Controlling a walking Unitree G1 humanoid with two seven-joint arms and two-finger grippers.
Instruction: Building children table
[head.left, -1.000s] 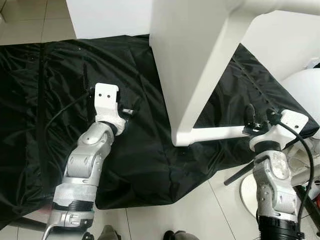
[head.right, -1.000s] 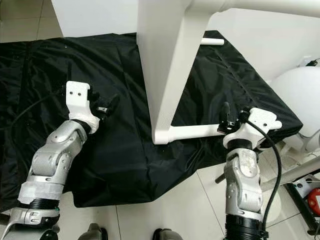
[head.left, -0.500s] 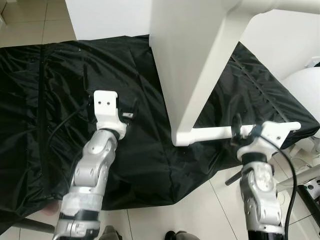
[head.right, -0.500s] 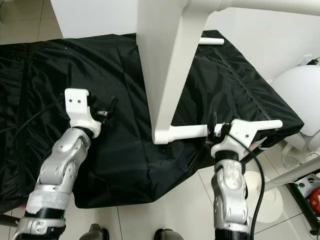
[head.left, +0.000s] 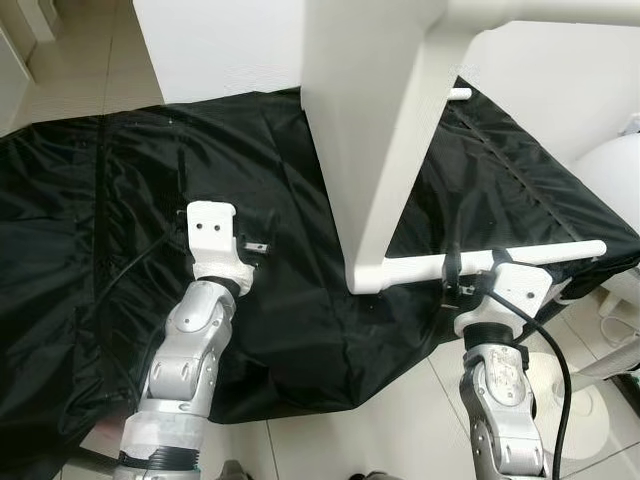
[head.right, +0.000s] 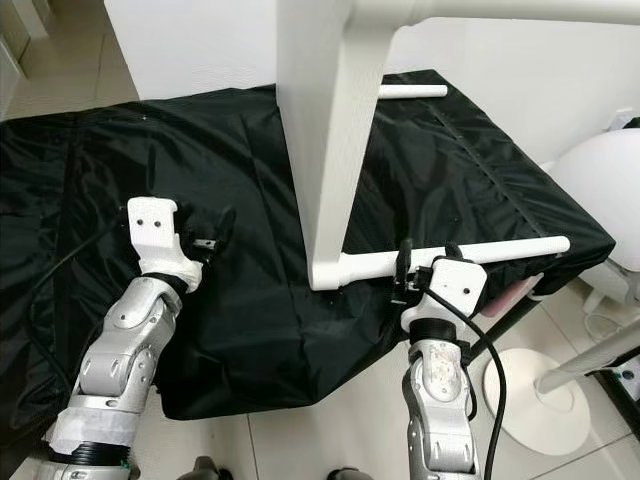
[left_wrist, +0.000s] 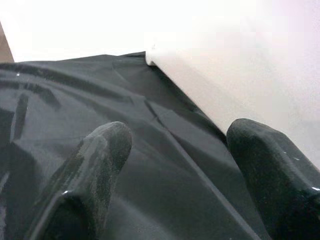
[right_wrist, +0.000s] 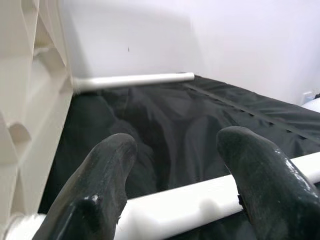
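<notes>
The right gripper, fingers spread and holding nothing, is over the near white table leg, whose long axis runs crosswise under its fingers, while the open, empty left gripper hovers farther off over the black cloth.

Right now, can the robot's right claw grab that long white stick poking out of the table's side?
No, not as it is turned now. The right claw hangs open right over the white stick, which runs crosswise behind both fingers in the wrist view, with nothing in between.
</notes>
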